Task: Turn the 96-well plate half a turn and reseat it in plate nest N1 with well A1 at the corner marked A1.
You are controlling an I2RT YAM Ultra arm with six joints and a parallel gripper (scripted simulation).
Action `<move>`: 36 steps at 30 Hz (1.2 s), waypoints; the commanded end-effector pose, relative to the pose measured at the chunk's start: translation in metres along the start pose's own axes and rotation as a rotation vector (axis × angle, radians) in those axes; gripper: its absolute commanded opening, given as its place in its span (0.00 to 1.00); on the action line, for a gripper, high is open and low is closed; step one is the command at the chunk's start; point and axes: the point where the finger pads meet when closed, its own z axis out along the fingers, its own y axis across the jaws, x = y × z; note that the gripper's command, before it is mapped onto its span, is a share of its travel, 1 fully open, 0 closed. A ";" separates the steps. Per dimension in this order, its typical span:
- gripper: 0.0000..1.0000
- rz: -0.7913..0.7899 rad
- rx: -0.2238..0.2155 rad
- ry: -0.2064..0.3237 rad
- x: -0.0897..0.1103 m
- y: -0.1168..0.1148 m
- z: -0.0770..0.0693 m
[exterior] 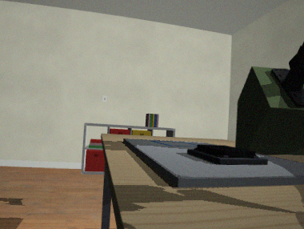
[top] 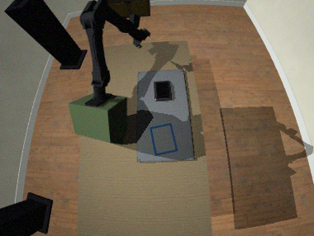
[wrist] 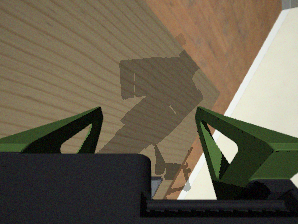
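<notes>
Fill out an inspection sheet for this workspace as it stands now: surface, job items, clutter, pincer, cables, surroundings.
Surface: wooden table carrying a grey deck, with shadows across both.
Job items: dark 96-well plate lying in nest N1 on the deck; cut corner too small to make out. Blue taped outline B1 with nothing in it.
Clutter: nothing seen on the deck besides the plate.
Pincer: pincer open, holding nothing, raised over the table's far end, away from the plate.
Cables: nothing seen.
Surroundings: arm on a green pedestal beside the deck; low shelf unit with red and yellow boxes by the wall; wooden floor.
</notes>
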 end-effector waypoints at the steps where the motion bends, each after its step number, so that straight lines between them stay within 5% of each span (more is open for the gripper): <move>1: 1.00 0.043 0.023 -0.005 -0.007 -0.013 -0.011; 7: 1.00 0.063 0.016 0.026 0.023 -0.014 -0.014; 11: 1.00 0.143 -0.001 0.132 0.043 -0.015 -0.018; 18: 1.00 0.167 -0.004 0.164 0.067 -0.015 -0.024; 21: 1.00 0.230 -0.012 0.242 0.081 -0.014 -0.029; 26: 1.00 0.235 -0.013 0.249 0.104 -0.014 -0.036; 30: 1.00 0.321 -0.016 0.351 0.122 -0.012 -0.044; 36: 1.00 0.350 -0.016 0.385 0.140 -0.011 -0.053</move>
